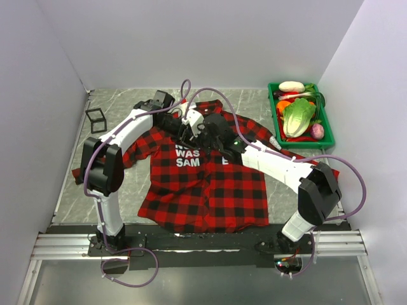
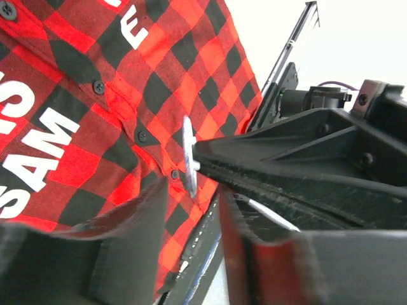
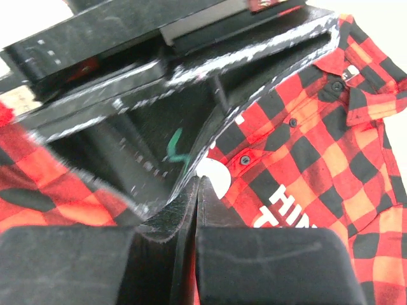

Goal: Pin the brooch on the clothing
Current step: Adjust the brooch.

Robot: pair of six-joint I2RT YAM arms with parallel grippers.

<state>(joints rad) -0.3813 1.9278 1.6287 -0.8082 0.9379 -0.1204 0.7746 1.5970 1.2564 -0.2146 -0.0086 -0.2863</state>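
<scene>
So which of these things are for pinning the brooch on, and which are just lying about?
For the job: the plaid shirt; the brooch, pinched in the right gripper; the left gripper, open near it.
Just lying about: the green basket of vegetables; the small black wire cube.

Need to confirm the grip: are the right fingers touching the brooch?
Touching. The left wrist view shows the right fingers closed on the brooch, pinching it at their tips.

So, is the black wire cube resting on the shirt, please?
No, the wire cube sits on the table, clear of the shirt.
</scene>
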